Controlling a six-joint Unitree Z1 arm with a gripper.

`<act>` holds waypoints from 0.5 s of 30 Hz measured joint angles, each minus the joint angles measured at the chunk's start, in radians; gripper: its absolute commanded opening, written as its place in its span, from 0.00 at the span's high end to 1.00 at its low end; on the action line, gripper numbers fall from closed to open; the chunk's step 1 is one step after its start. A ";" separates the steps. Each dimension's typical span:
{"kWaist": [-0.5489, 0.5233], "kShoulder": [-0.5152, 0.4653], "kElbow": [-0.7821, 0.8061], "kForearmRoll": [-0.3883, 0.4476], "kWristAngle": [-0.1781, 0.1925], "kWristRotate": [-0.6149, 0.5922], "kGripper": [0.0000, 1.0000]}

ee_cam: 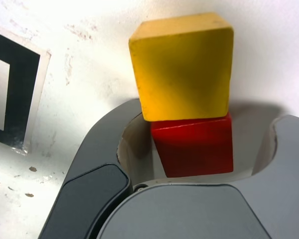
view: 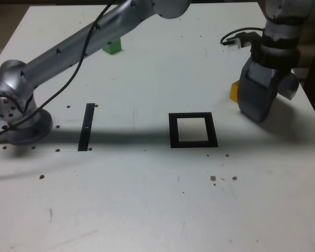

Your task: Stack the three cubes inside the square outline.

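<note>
In the wrist view the red cube sits on the table between my gripper's two dark jaws, with a gap showing on each side of it. The yellow cube rests against the red one, just beyond the jaws. In the exterior view my gripper is down at the table on the right, hiding the red cube, and only an edge of the yellow cube shows beside it. The green cube lies far back, partly under the arm. The square outline has nothing in it.
A thin black strip lies on the white table left of the outline in the exterior view. The arm's base stands at the left edge, and its link crosses above the back of the table. A black cable lies near the wrist.
</note>
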 measured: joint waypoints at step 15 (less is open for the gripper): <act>0.000 -0.002 -0.002 -0.001 0.014 0.000 0.67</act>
